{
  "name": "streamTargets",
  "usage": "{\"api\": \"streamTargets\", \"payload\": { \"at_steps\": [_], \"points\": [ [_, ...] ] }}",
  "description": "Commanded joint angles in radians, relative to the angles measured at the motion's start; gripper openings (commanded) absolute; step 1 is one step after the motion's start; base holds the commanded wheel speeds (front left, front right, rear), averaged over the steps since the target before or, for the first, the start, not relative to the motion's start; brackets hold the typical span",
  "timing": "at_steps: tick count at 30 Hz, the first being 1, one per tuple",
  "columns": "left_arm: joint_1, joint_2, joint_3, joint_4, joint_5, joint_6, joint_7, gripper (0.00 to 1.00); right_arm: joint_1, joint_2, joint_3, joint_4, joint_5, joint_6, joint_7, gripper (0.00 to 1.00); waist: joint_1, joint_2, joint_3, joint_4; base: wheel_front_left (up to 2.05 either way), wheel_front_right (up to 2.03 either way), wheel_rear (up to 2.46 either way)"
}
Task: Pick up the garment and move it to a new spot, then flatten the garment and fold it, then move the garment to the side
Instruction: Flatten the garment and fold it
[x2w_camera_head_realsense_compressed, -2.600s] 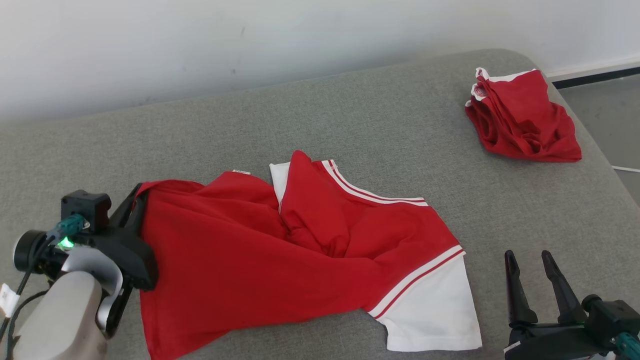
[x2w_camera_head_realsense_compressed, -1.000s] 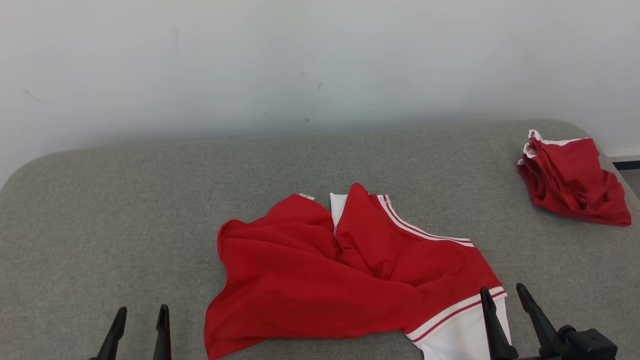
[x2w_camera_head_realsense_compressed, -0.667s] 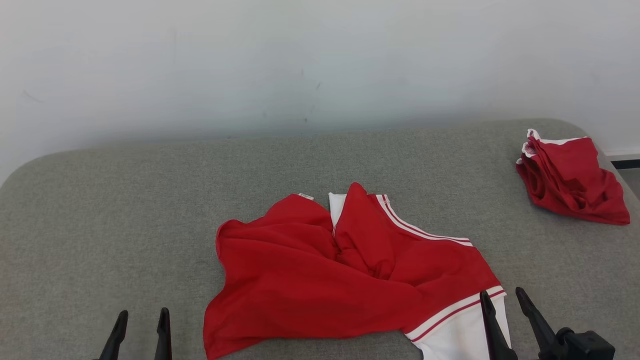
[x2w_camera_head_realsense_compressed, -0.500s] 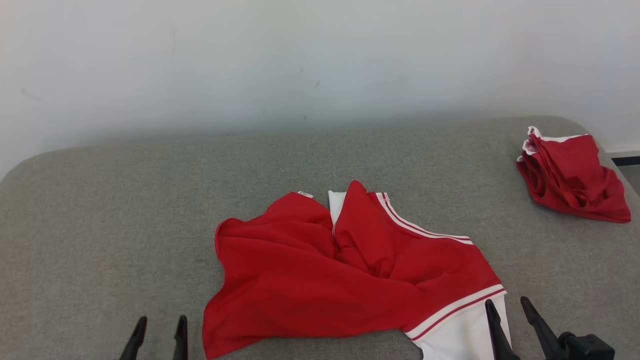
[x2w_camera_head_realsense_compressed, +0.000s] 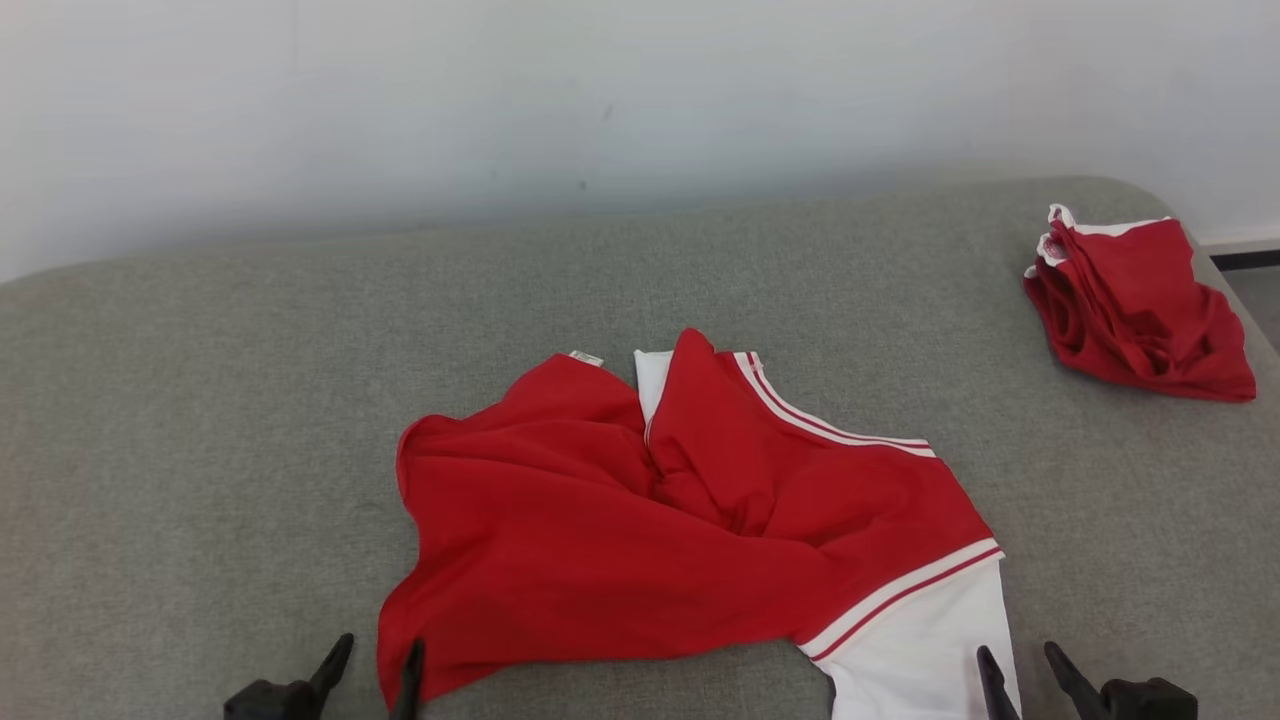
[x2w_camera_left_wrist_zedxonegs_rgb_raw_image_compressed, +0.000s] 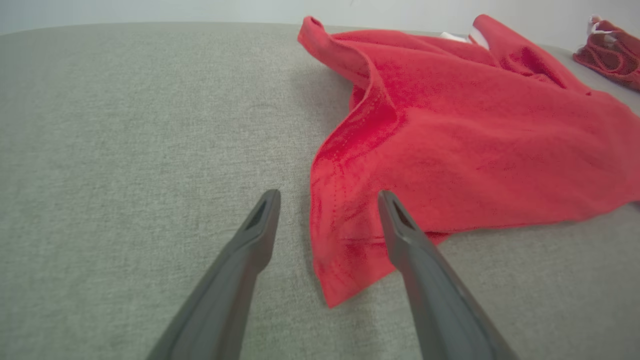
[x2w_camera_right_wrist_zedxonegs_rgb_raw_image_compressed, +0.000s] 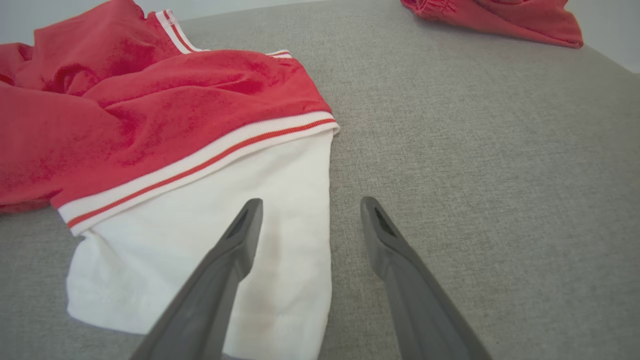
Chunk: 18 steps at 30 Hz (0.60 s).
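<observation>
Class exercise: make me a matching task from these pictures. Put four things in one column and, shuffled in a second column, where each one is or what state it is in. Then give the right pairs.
Column one
1. jersey garment
2. bunched red garment
3. left gripper
4. right gripper

Column two
A. at the far right corner of the grey surface
B. open, at the edge of the white sleeve
C. crumpled in the middle of the surface
D. open, at the red hem corner

Pairs: 1-C, 2-A, 3-D, 4-B
</observation>
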Motion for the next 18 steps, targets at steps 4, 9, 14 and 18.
{"api": "streamTargets", "payload": {
  "at_steps": [4, 9, 14, 18],
  "points": [
    [-0.061, 0.024, -0.013, 0.087, -0.035, 0.002, 0.0, 1.0, -0.04, 0.008, 0.027, 0.072, 0.008, -0.003, -0.004, 1.0, -0.0001, 0.0, 0.039, -0.022, 0.0, 0.0, 0.0],
    [-0.087, 0.02, -0.013, 0.145, -0.053, 0.002, 0.0, 1.0, -0.052, 0.023, 0.06, 0.134, 0.026, -0.003, -0.001, 1.0, -0.0001, 0.0, 0.051, -0.026, 0.0, 0.0, 0.0],
    [-0.085, 0.013, -0.035, 0.149, -0.071, 0.002, 0.0, 1.0, -0.044, 0.046, 0.111, 0.209, 0.055, -0.002, 0.005, 1.0, -0.0001, 0.0, 0.05, -0.02, 0.0, 0.0, 0.0],
    [-0.083, 0.015, -0.059, 0.139, -0.087, 0.002, 0.0, 0.0, -0.061, 0.061, 0.168, 0.25, 0.111, 0.001, 0.012, 0.0, -0.0001, 0.0, 0.042, -0.015, 0.0, 0.0, 0.0]
  ]
}}
